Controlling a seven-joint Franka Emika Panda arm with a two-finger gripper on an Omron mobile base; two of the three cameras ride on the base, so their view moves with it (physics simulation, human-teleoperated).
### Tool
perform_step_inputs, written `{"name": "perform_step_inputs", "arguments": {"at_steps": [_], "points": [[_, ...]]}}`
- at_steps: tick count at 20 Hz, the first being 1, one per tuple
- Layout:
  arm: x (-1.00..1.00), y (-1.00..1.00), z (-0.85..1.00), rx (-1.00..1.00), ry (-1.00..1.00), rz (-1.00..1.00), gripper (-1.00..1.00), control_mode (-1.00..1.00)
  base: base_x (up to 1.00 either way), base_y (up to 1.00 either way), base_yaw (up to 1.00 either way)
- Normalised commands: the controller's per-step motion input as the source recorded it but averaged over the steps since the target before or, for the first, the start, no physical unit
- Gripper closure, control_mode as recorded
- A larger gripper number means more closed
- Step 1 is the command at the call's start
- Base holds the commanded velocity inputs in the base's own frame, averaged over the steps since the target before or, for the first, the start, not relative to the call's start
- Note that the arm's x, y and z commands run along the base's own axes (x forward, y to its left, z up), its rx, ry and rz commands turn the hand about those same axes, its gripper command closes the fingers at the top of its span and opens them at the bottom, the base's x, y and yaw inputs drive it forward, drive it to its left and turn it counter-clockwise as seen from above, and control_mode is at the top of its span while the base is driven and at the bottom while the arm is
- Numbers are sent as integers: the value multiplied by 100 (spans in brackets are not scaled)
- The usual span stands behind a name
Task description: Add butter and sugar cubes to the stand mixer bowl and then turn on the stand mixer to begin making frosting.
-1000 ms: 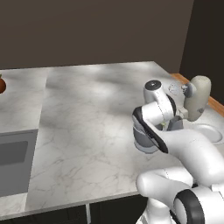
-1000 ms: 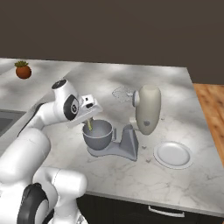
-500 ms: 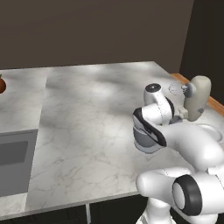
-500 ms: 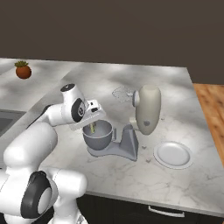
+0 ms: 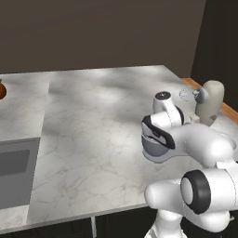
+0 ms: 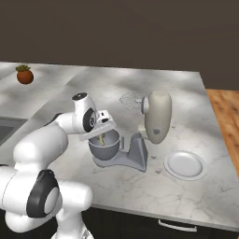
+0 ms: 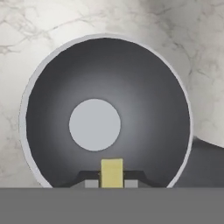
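The arm bends down over the stand mixer bowl (image 7: pixel 43 127), its gripper (image 7: pixel 111 183) squeezing the butter (image 7: pixel 111 173).

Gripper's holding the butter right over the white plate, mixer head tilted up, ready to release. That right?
Not quite. The gripper holds the butter over the stand mixer bowl, not the white plate, which lies off to the side of the stand mixer. The hand view looks straight down into the bowl. The mixer head is tilted up, as you said.
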Motion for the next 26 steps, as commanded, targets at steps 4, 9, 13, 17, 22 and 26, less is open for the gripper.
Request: {"name": "perform_step_inputs", "arguments": {"at_steps": [4,9,13,17,22,26], "points": [[17,-4,-23,5,3,1,100,-100,0,0,0],[9,0,-15,4,4,0,-100,-100,0,0,0],[0,0,0,3,2,0,-100,-100,0,0,0],[0,0,6,0,0,0,-100,-100,0,0,0],[-8,0,17,0,0,0,-100,-100,0,0,0],[-23,0,28,0,0,0,-100,-100,0,0,0]]}}
